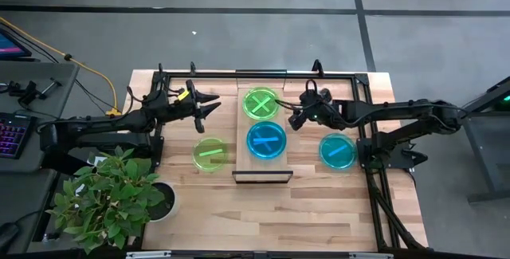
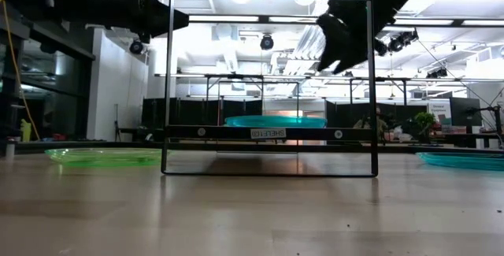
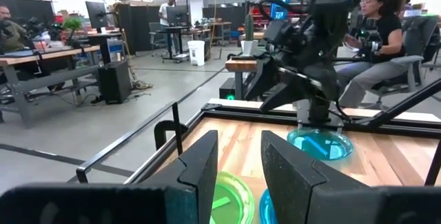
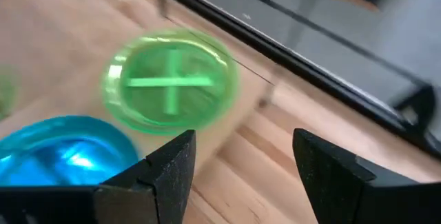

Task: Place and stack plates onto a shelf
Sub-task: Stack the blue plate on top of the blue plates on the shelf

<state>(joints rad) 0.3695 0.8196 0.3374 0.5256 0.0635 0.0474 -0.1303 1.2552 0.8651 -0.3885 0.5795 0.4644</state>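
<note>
The shelf stands mid-table. On its board lie a yellow-green plate at the far end and a cyan-blue plate at the near end, each showing a bright cross. Another yellow-green plate lies flat on the table left of the shelf. A cyan-blue plate lies on the table to its right. My left gripper hovers open left of the shelf's far end, pointing level toward it, with nothing between its fingers. My right gripper hangs open above the shelf's right edge, tilted down toward the yellow-green plate.
A potted plant stands at the table's near left corner. A dark metal frame runs along the table's far and right sides. Beyond the table's far side sit people at desks. Bare wood lies near the front edge.
</note>
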